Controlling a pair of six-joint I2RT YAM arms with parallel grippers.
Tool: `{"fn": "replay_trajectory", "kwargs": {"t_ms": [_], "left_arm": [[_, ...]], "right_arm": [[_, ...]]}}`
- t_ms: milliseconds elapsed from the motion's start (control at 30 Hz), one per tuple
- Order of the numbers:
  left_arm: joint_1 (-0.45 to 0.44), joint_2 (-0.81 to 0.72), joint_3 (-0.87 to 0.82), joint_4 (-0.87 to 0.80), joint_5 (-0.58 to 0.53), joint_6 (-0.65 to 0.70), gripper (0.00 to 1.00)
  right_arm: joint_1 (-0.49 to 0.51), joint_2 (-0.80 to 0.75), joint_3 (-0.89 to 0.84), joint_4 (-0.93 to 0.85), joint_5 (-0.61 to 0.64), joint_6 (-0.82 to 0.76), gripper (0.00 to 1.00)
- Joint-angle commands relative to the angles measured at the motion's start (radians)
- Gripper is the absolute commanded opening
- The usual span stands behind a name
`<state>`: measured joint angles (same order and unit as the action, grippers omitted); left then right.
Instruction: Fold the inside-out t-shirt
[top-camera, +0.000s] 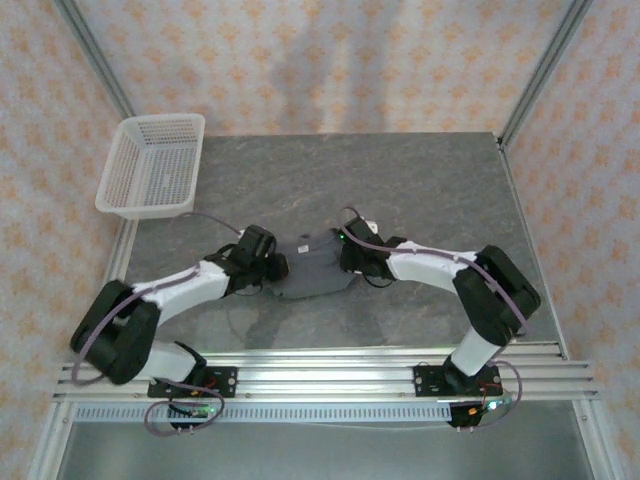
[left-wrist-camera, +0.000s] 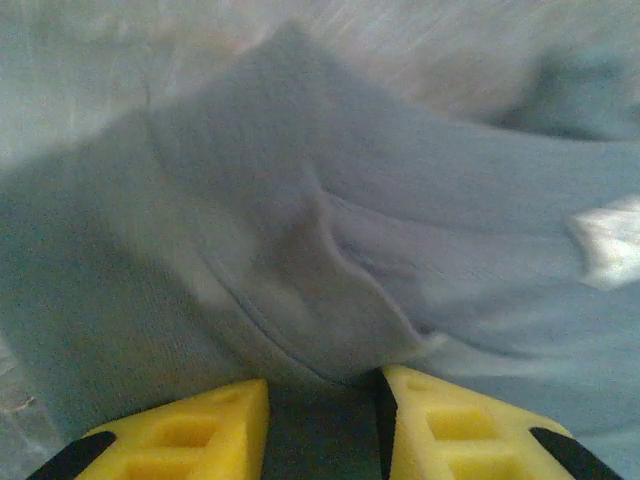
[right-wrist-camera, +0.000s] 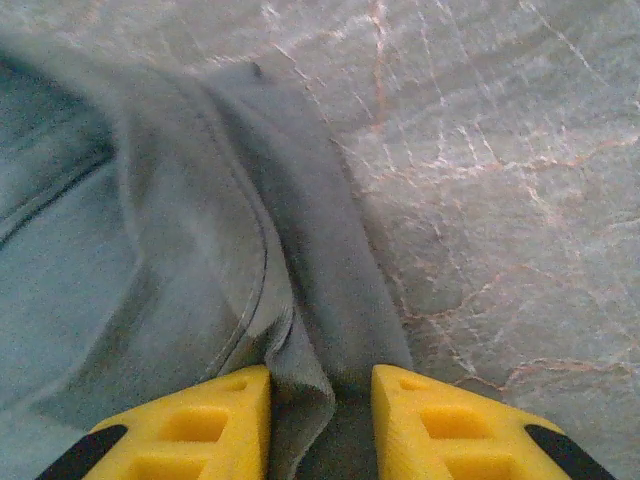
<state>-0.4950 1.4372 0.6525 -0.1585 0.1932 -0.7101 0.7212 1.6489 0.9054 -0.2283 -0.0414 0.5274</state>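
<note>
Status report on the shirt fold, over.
Jaws parted on left gripper and right gripper, each at a fold. Dark grey t-shirt bunched mid-table between them. Far left, white basket, well apart.

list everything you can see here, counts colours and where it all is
t-shirt: 1, dark slate grey, bunched at the table centre between the arms
tag: 1, light, on the t-shirt
basket: 1, white mesh, far left corner of the table
table: 1, grey marbled
rail: 1, silver, near edge, carrying the arm bases
walls: peach patterned, behind and at the sides
left arm: 1, white and black, reaching to the t-shirt
right arm: 1, white and black, reaching to the t-shirt
left end effector: 1, yellow fingers, at a fabric fold, grip unclear
right end effector: 1, yellow fingers, fabric between them, grip unclear
</note>
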Motion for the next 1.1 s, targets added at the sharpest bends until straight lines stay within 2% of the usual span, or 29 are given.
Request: {"fn": "replay_trajectory", "kwargs": {"t_ms": [0, 67, 200, 300, 367, 433, 533, 700, 767, 833, 967, 1067], "left_arm": [[0.006, 0.041, 0.055, -0.082, -0.066, 0.009, 0.36], [0.009, 0.014, 0.073, -0.093, -0.083, 0.013, 0.41], [0.015, -0.124, 0.108, -0.150, -0.125, 0.024, 0.54], [0.039, -0.202, 0.105, -0.229, -0.129, -0.038, 0.61], [0.056, -0.224, 0.093, -0.300, -0.127, -0.098, 0.69], [0.072, -0.228, 0.078, -0.353, -0.116, -0.133, 0.82], [0.105, -0.211, 0.043, -0.322, -0.027, -0.154, 0.93], [0.105, -0.118, 0.029, -0.067, 0.117, -0.166, 0.93], [0.087, -0.050, 0.043, 0.051, 0.152, -0.173, 0.93], [0.063, 0.039, 0.091, 0.095, 0.168, -0.171, 0.92], [-0.028, 0.234, 0.200, 0.174, 0.204, -0.216, 0.91], [-0.109, 0.353, 0.294, 0.239, 0.185, -0.277, 0.89]], "right_arm": [[-0.002, -0.050, 0.013, -0.052, 0.025, 0.019, 0.30], [-0.002, -0.128, -0.006, -0.043, 0.017, 0.081, 0.35], [-0.004, -0.276, -0.068, -0.016, 0.024, 0.211, 0.56], [-0.036, -0.368, -0.104, -0.066, 0.063, 0.300, 0.65], [-0.080, -0.431, -0.137, -0.077, 0.054, 0.344, 0.68], [-0.119, -0.489, -0.167, -0.076, 0.024, 0.362, 0.73], [-0.161, -0.550, -0.191, -0.088, -0.045, 0.358, 0.74], [-0.173, -0.580, -0.210, -0.097, -0.149, 0.342, 0.76], [-0.174, -0.580, -0.219, -0.091, -0.197, 0.342, 0.76], [-0.174, -0.581, -0.218, -0.110, -0.215, 0.348, 0.75], [-0.183, -0.617, -0.193, -0.202, -0.143, 0.368, 0.74], [-0.213, -0.676, -0.201, -0.253, -0.070, 0.419, 0.73]]}}
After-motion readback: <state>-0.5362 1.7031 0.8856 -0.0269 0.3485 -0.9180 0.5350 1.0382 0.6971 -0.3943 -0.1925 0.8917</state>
